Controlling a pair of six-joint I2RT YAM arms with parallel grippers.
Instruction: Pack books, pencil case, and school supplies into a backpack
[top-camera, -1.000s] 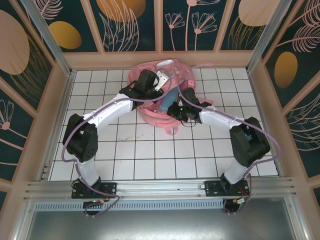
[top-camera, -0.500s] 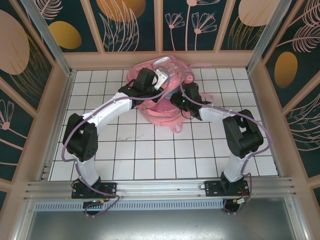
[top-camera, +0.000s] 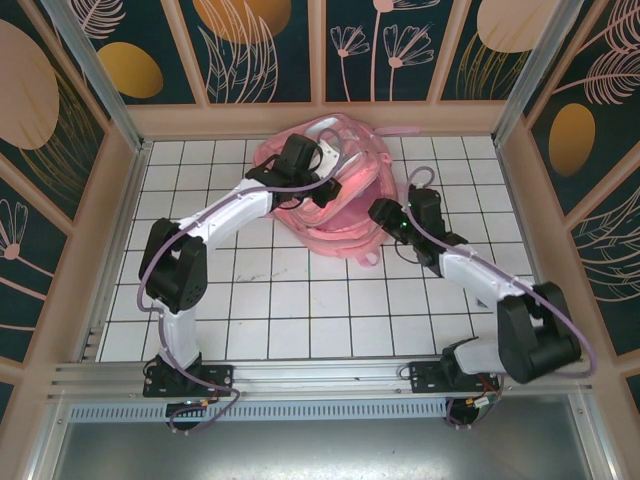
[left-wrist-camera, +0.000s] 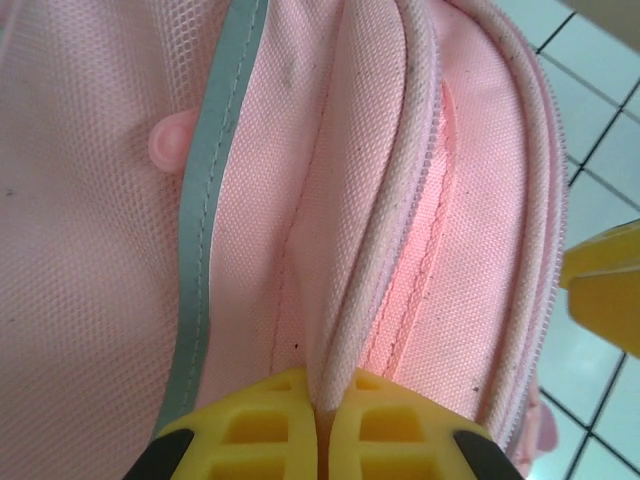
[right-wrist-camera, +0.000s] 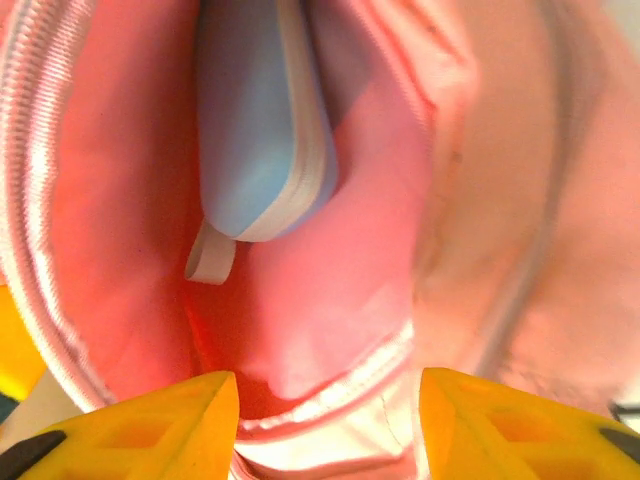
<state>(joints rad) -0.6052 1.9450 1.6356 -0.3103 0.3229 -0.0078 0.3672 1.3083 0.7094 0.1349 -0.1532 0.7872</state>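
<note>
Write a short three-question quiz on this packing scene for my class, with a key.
1. True or false: the left hand is pinching a piped seam of the pink backpack.
2. Where is the light blue pencil case? A) lying on the table tiles B) inside the backpack's open compartment C) on top of a closed flap
3. Fill in: the right hand faces the opening with its fingers ____ and nothing between them.

Key: 1 true; 2 B; 3 open.
</note>
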